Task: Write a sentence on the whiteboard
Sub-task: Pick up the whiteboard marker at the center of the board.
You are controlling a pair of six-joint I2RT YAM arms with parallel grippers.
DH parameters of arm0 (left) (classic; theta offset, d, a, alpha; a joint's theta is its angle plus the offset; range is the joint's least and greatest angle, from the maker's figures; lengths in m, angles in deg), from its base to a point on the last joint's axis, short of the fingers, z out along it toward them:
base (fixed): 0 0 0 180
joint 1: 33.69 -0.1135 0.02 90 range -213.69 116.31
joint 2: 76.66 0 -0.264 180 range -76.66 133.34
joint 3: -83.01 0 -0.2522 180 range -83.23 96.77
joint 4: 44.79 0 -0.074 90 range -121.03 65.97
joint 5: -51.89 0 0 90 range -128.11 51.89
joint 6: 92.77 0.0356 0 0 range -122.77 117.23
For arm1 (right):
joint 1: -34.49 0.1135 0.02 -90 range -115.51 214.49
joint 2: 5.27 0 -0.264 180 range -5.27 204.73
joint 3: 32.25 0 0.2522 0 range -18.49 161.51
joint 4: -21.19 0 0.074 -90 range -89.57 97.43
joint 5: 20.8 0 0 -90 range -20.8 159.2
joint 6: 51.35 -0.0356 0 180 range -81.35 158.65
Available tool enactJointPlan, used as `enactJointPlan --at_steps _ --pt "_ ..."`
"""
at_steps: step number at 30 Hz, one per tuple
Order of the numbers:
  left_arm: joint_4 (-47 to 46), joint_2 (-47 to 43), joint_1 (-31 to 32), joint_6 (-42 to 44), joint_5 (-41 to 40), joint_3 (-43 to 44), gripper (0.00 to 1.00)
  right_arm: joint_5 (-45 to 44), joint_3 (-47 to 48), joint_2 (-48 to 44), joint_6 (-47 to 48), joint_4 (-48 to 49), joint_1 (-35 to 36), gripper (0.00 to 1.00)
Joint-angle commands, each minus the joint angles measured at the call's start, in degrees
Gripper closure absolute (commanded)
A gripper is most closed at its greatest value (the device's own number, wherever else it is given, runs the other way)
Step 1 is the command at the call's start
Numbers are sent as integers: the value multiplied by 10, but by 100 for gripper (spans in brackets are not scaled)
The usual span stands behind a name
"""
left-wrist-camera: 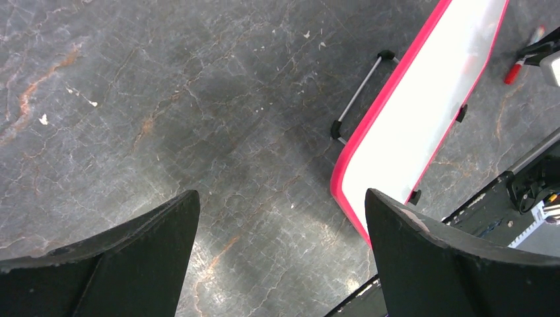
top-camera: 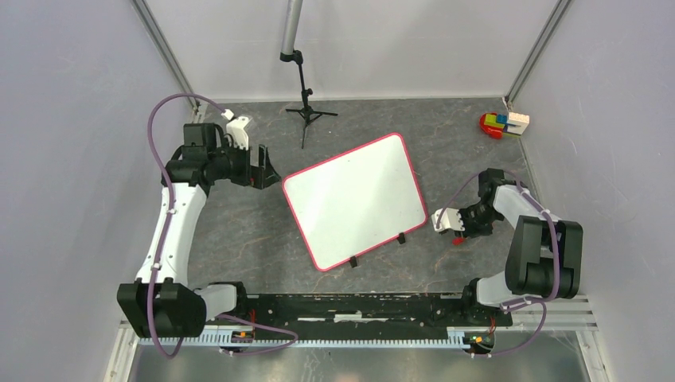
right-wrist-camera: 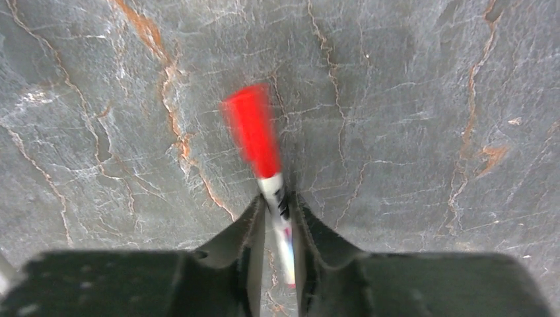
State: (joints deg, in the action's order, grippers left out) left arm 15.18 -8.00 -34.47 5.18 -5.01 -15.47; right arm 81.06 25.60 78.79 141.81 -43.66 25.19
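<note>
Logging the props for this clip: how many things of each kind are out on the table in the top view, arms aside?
whiteboard: 1
red-capped marker, gripped by the right gripper: 1
black tripod stand: 1
cluster of coloured toy blocks: 1
Total: 4

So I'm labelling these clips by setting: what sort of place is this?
Probably a lab robot cell: left arm and right arm bolted to one rail, plain grey walls around the table, a small tripod stand.
</note>
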Motion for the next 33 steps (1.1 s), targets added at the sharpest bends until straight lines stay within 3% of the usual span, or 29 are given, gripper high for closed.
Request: enactJointPlan --at_steps 1,6,13,18,22,25,30,33 --pt "-5 -3 1 -21 20 38 0 14 -40 -4 103 24 -4 82" --pt "23 3 1 -9 53 69 0 74 21 -37 46 -39 5 100" --pt "61 -10 1 51 101 121 0 226 176 -79 -184 -134 80 100" --pt "170 19 18 142 109 226 0 346 258 -88 -371 -128 163 100" --pt "242 39 31 206 121 302 0 433 286 -96 -542 -63 216 100" --pt "258 29 51 272 153 313 0 488 275 -112 -670 33 254 100" --pt "258 5 147 397 110 316 0 504 219 -141 -899 212 327 100" --pt "259 0 238 464 38 327 0 518 173 -145 -994 288 370 100"
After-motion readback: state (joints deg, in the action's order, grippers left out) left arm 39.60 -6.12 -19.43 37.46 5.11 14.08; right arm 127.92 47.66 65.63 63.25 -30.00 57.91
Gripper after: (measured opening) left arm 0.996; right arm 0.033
